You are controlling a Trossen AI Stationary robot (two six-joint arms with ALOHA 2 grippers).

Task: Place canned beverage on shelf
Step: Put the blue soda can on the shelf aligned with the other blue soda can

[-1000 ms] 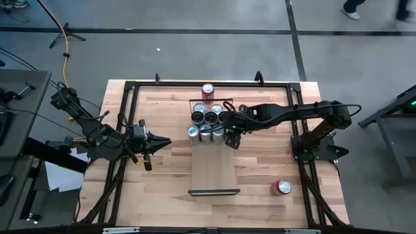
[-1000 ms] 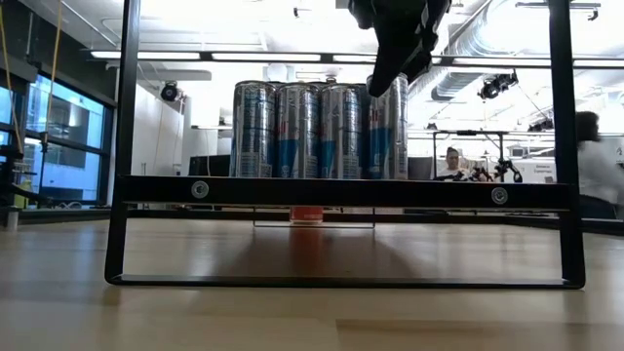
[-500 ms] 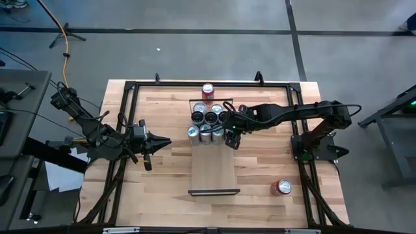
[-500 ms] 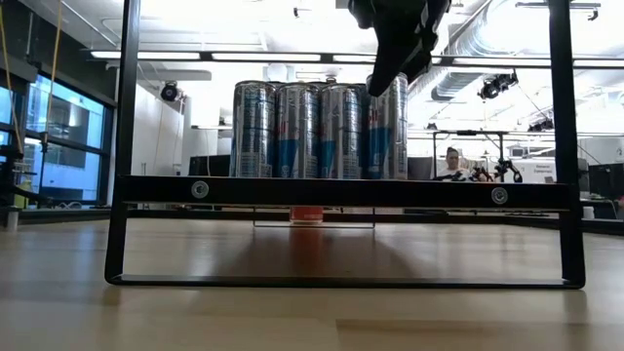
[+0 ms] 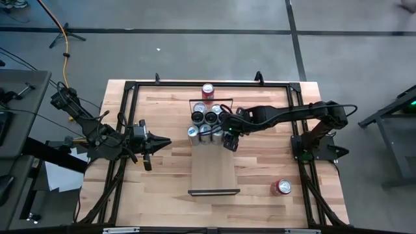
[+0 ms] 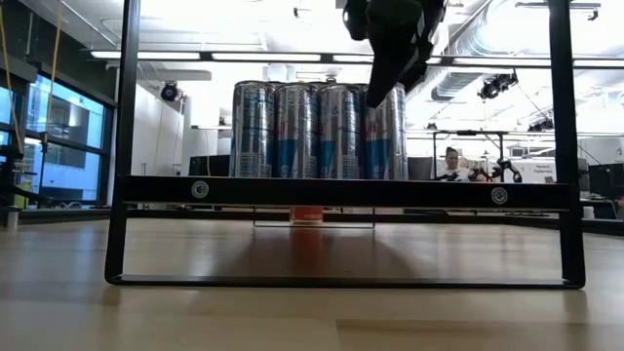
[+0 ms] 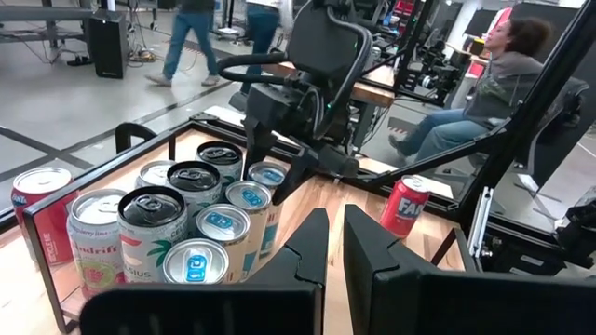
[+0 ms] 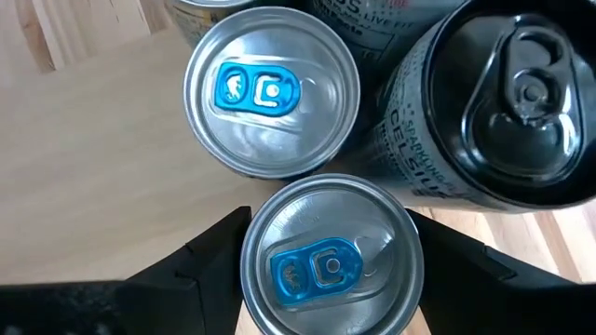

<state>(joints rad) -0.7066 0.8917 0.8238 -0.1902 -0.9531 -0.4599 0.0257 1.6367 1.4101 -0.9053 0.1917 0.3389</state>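
The right tool (image 5: 229,137) hangs over the far half of the shelf (image 5: 214,162), at the right end of a tight cluster of cans (image 5: 207,123). The right wrist view looks straight down on a silver can (image 8: 323,256) with a blue tab, sitting between the two fingers (image 8: 200,256). The fingers stand about a can's width apart, one on each side of its rim; whether they press the wall or only flank it cannot be told from these views. In the low view the tool (image 6: 388,49) sits at the can tops, above the right-hand can of the row.

The step looks like setting this can in place beside its neighbours. To do it well, the can should rest flat on the shelf before the tool lets go, and the fingers should part only a little, since a second silver can (image 8: 270,93) and a black-topped can (image 8: 517,107) stand just beside it. A straight lift clear of the rims would avoid tipping any of them.

The left tool (image 5: 162,141) waits over the surface (image 5: 162,188) left of the shelf, fingers shut on nothing. One red can (image 5: 282,188) stands on the surface near the right corner, another red can (image 5: 207,90) beyond the shelf's far end.
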